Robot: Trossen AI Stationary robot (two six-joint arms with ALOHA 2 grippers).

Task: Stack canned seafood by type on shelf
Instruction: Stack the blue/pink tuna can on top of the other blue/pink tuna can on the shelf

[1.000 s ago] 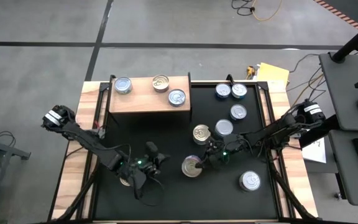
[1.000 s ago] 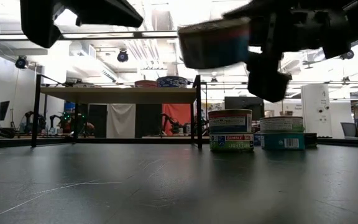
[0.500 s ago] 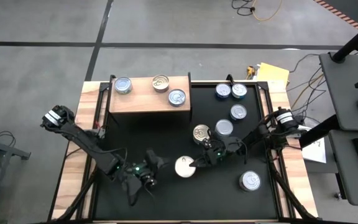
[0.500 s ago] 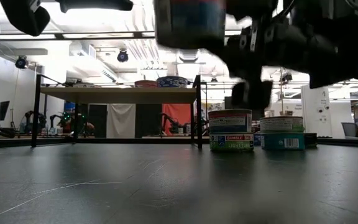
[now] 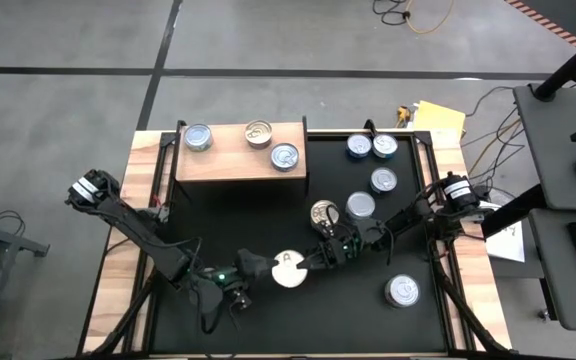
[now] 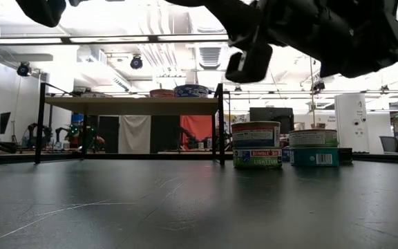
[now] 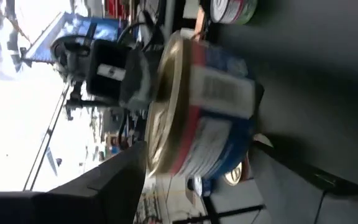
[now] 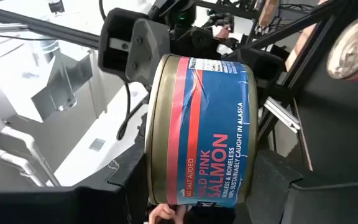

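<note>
The right end effector (image 5: 306,264) is pinching a pink salmon can (image 5: 287,268) by its flat ends, lifted over the near middle of the black desk (image 5: 268,215), held roughly flat. Over the last second it has carried the can leftward to meet the left end effector (image 5: 251,266), whose fingers are now spreading beside it: probably a handover toward the shelf (image 5: 240,152). The can's short axis is roughly upright, gold end (image 7: 160,106) facing up.
</note>
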